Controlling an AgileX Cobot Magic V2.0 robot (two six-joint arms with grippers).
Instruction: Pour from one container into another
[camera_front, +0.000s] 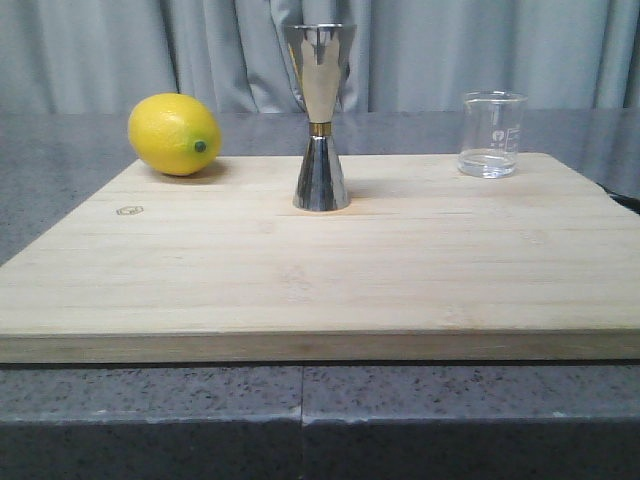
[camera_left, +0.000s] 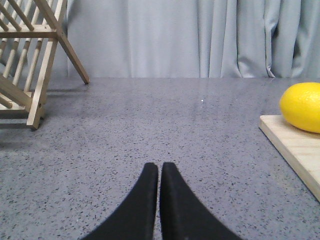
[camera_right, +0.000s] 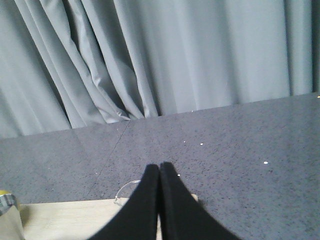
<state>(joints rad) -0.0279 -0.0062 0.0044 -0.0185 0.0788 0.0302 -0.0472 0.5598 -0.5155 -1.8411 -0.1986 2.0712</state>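
A: Standing upright on the wooden board (camera_front: 400, 280), near its middle: steel jigger (camera_front: 320, 120), hourglass shape, thin gold band at the waist.

B: And to the right of the jigger, well apart from it?

A: Small glass beaker (camera_front: 491, 134), upright, near the board's far right corner. White printed marks on its side. Looks to hold a little clear liquid at the bottom, hard to be sure.

B: Left of the jigger?

A: Yellow lemon (camera_front: 174, 133), lying at the board's far left corner, well apart from the jigger. Seen again in the left wrist view, resting on the board's edge.

B: Under the board?

A: Grey speckled surface (camera_front: 150, 410), with grey curtain (camera_front: 100, 50) behind.

B: State of the left claw (camera_left: 159, 170)?

A: Black fingers pressed together, tips touching or nearly so, nothing between them. Hangs above the grey surface, off the board's left side. Wooden rack (camera_left: 30, 60) farther left of it.

B: Right claw (camera_right: 159, 170)?

A: Same: fingers closed against each other, nothing held. Sits over the board's far right corner, with a thin curve of glass rim (camera_right: 127, 188) just beside the fingers. Neither claw touching jigger or beaker.
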